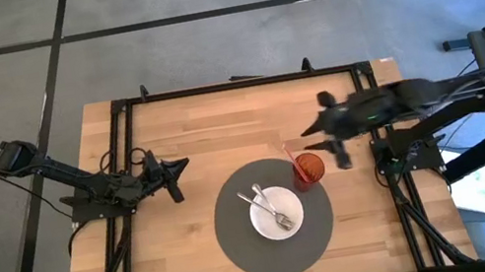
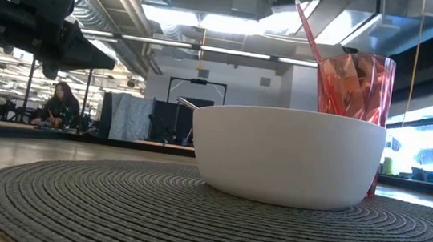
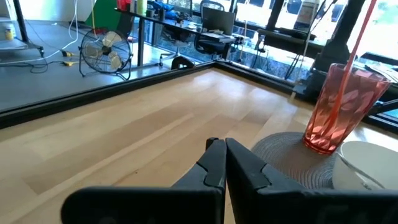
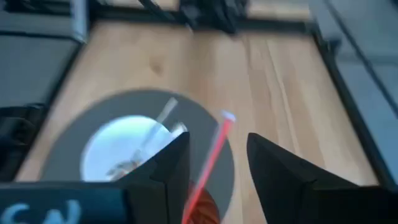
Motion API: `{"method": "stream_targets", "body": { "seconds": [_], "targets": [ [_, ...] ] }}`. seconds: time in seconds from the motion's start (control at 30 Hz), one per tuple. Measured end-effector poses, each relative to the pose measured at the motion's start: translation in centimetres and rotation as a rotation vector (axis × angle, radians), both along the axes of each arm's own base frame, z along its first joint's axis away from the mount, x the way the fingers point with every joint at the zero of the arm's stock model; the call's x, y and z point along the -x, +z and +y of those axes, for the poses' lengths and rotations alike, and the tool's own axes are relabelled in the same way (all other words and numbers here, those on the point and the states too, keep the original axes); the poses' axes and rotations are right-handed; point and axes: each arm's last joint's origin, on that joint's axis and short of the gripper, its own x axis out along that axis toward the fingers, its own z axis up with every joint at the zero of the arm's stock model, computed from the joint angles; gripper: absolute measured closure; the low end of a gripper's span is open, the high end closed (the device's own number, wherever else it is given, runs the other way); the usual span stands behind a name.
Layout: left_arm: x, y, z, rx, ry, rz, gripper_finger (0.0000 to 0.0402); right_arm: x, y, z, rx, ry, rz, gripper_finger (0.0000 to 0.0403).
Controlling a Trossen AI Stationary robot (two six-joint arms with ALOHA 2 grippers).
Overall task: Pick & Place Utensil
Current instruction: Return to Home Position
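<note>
- The red cup (image 1: 309, 170) stands upright on the gray mat (image 1: 242, 248), just beside the white bowl (image 1: 256, 222) on its far right side. A red straw (image 1: 294, 159) leans out of it.
- The fork (image 1: 271, 207) lies in the bowl, its handle resting up toward the rim.
- The right end effector (image 4: 216, 146) hovers above the cup with its fingers spread and nothing between them but air. The straw tip shows below the gap.
- The left end effector (image 1: 178, 167) is pressed together and empty, low over the bare table (image 1: 193, 255), well apart from the mat.
- The cup looks like thin, light plastic and would probably tip easily, so a hold around the wall at mid-height suits it.
- The straw is flimsy and would likely crush, so it needs a soft pinch.
- The fork is stiff, thin and probably slippery, and is best taken at the raised handle.
</note>
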Motion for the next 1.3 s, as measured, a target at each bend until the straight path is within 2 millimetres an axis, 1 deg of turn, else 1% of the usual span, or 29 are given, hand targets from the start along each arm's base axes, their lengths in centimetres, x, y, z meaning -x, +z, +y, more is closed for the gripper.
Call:
{"method": "stream_targets", "body": {
  "seconds": [0.13, 0.2, 0.23, 0.3, 0.37, 0.4, 0.47, 0.53, 0.6, 0.7, 0.83, 0.9, 1.0, 1.1, 1.17, 1.3],
  "targets": [
    [0.0, -0.2, -0.1, 0.01, -0.038, 0.014, 0.04, 3.7, 2.2, 0.2, 0.015, 0.058, -0.155, 0.0276],
    [-0.1, -0.2, -0.2, 0.009, -0.07, 0.023, 0.04, 5.6, 2.6, 0.1, 0.001, 0.092, -0.275, 0.03],
    [-0.1, -0.2, -0.2, 0.005, -0.086, 0.027, 0.04, 6.5, 2.5, 0.1, -0.013, 0.12, -0.336, 0.0315],
    [-0.1, -0.2, -0.3, 0.004, -0.101, 0.03, 0.04, 7.9, 1.5, 0.1, -0.042, 0.172, -0.451, 0.0349],
    [-0.1, -0.2, -0.3, -0.003, -0.113, 0.035, 0.04, 9.1, -0.1, -0.1, -0.064, 0.192, -0.528, 0.0385],
    [-0.1, -0.2, -0.3, -0.012, -0.122, 0.04, 0.04, 9.6, -1.1, -0.2, -0.075, 0.192, -0.546, 0.0393],
    [-0.2, 0.0, -0.4, -0.041, -0.156, 0.041, 0.04, 10.5, -3.1, -0.4, -0.114, 0.18, -0.574, 0.0393],
    [-0.4, 0.7, -0.6, -0.086, -0.198, 0.033, 0.04, 11.2, -5.0, -0.5, -0.152, 0.167, -0.608, 0.0392],
    [-0.7, 1.8, -0.8, -0.141, -0.253, 0.029, 0.04, 11.6, -7.0, -0.6, -0.181, 0.153, -0.638, 0.0397],
    [-1.2, 3.6, -1.1, -0.224, -0.304, 0.079, 0.04, 11.9, -9.6, -0.7, -0.21, 0.146, -0.692, 0.0398],
    [-1.4, 6.7, -0.9, -0.241, -0.231, 0.141, 0.04, 11.8, -12.5, -0.8, -0.23, 0.093, -0.688, 0.0399],
    [-1.3, 8.4, -0.6, -0.229, -0.195, 0.171, 0.04, 11.8, -13.5, -0.8, -0.228, 0.086, -0.683, 0.04],
    [-1.0, 10.3, -0.3, -0.195, -0.221, 0.189, 0.04, 11.9, -14.3, -0.8, -0.227, 0.088, -0.699, 0.0399],
    [-0.5, 11.3, -0.2, -0.176, -0.26, 0.179, 0.04, 11.7, -15.4, -0.8, -0.214, 0.089, -0.684, 0.04],
    [-0.2, 11.6, -0.2, -0.186, -0.283, 0.164, 0.04, 11.5, -16.2, -0.7, -0.206, 0.093, -0.699, 0.04],
    [0.8, 12.2, -0.1, -0.184, -0.307, 0.108, 0.04, 10.7, -18.6, -0.6, -0.222, 0.098, -0.709, 0.0399]
  ]
}}
